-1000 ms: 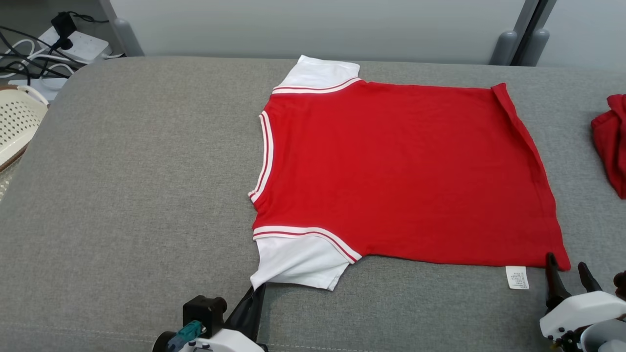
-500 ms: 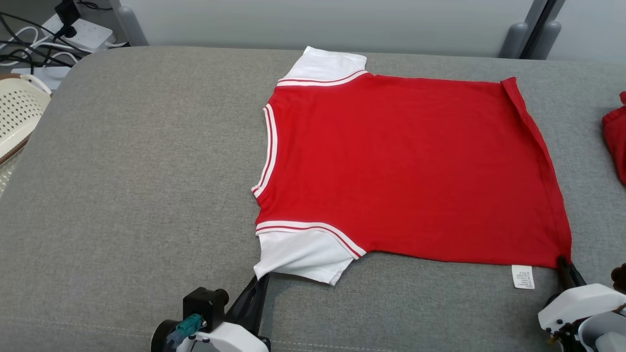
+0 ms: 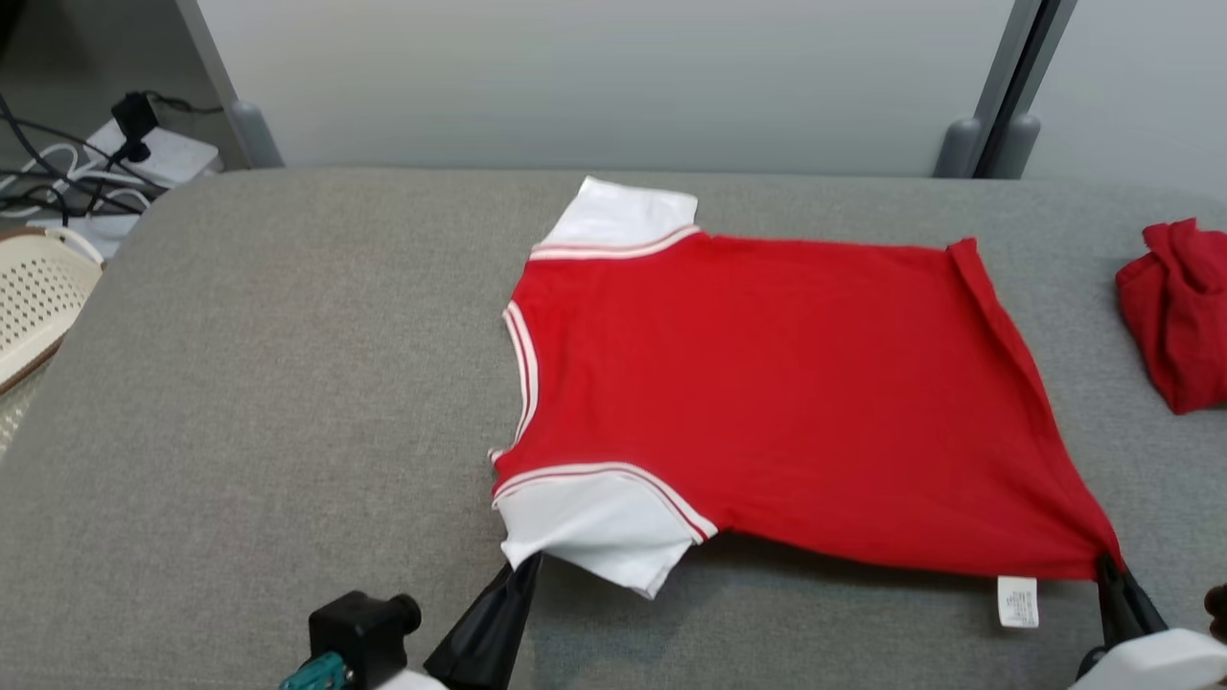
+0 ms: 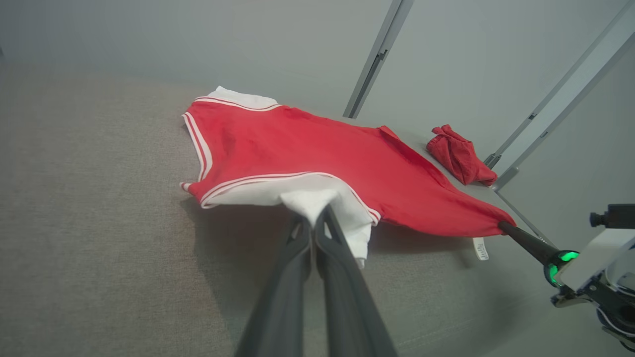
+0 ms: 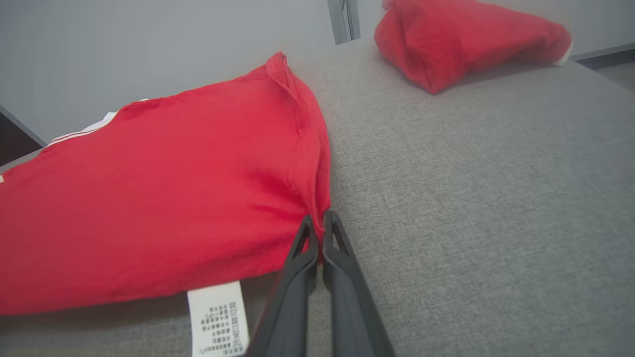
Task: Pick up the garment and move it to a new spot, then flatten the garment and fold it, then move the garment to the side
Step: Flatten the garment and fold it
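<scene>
The grey cushioned table (image 3: 288,402) carried the red garment (image 3: 767,402) spread near its middle, its near edge raised; a crumpled red cloth (image 3: 1174,316) lay well apart at the right; the left gripper (image 3: 529,567) pinched the white sleeve (image 3: 594,522), fingers pressed together; the right gripper (image 3: 1107,567) likewise pinched the near hem corner, beside the white label (image 3: 1017,602).

Looks like soft, matt jersey cloth: the garment (image 3: 786,402), red with white sleeves. Under the garment, coarse grey woven cloth, matt, covering the counter (image 3: 288,383). At the garment's hem, a smooth white printed label (image 3: 1017,602). Dark, smooth plastic on left pincer (image 4: 313,218) and right pincer (image 5: 317,220).
</scene>
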Controlling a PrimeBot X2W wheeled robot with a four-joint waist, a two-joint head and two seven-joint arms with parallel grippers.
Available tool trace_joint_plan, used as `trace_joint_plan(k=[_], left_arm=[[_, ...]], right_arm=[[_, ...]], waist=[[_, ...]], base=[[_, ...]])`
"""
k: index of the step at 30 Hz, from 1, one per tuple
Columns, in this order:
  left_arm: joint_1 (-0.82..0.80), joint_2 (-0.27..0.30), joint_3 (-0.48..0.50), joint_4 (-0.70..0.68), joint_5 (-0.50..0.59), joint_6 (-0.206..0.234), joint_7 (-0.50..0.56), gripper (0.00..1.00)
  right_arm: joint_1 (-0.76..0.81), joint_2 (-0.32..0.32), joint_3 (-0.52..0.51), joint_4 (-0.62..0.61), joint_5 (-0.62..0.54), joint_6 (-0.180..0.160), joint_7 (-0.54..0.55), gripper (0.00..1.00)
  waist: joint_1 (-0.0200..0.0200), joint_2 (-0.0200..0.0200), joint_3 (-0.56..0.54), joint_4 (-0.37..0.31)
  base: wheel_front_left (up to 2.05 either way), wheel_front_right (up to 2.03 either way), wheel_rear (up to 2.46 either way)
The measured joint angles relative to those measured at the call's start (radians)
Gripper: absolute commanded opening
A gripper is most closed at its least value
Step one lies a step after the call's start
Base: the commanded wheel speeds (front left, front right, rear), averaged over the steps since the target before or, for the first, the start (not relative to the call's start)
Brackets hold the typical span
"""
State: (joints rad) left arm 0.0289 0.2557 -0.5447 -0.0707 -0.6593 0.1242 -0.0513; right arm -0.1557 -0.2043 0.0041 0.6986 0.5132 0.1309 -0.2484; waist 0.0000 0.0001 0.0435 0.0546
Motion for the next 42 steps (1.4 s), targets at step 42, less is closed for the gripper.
trace_joint_plan(k=[42], left_arm=[[-0.342, -0.127, 0.009, 0.237, -0.054, -0.11, -0.046, 0.0]], right_arm=[[-0.232, 0.037, -0.209, 0.009, -0.228, 0.0, 0.276, 0.0]], waist=[[0.0, 0.0, 0.123, -0.017]], base=[[0.0, 0.0, 0.0]])
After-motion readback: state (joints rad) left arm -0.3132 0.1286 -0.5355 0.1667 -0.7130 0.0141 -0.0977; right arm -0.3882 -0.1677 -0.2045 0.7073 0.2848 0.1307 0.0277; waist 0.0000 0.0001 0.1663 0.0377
